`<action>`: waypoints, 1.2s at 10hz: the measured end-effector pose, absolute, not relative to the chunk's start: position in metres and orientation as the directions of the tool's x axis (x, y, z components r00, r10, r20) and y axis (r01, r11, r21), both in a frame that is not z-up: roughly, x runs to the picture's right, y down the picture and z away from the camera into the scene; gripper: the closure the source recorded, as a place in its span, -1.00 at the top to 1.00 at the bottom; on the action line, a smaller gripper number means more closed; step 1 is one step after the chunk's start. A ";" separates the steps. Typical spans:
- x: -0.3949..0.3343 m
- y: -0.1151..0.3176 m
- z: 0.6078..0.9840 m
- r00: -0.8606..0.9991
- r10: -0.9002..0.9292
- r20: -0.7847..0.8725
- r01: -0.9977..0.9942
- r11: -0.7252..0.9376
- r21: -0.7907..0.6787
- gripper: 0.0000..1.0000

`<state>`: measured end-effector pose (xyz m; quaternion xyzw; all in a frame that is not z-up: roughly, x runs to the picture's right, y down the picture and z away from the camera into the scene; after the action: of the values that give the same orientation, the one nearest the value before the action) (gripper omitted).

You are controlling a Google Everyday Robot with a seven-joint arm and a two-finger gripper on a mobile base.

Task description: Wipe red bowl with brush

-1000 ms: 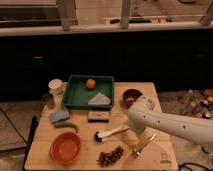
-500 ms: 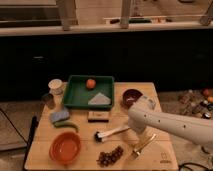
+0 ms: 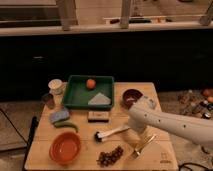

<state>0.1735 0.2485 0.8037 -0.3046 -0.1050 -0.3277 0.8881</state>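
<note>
The red bowl (image 3: 65, 148) is a wide, shallow orange-red bowl at the front left of the wooden table (image 3: 165, 157). The brush (image 3: 111, 133) lies on the table to the bowl's right, its dark round head pointing left and its white handle running right toward the arm. My gripper (image 3: 136, 131) is at the end of the white arm that reaches in from the right. It is low over the table at the handle's right end.
A green tray (image 3: 74, 95) at the back holds an orange fruit (image 3: 90, 83) and a pale cloth (image 3: 100, 99). A maroon bowl (image 3: 131, 97), grapes (image 3: 110, 156), a yellow-handled utensil (image 3: 143, 145), a sponge (image 3: 59, 116), a green pepper (image 3: 67, 125), a small box (image 3: 98, 116) and cups (image 3: 56, 87) lie around.
</note>
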 end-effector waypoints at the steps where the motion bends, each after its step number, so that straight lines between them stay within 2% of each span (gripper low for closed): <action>1: 0.170 0.247 0.804 0.764 -0.516 0.386 0.645 0.601 -0.472 0.60; 12: 0.137 0.228 0.802 0.740 -0.537 0.405 0.672 0.572 -0.469 0.60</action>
<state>0.1366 0.2281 0.8022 -0.3095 -0.1094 -0.3437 0.8799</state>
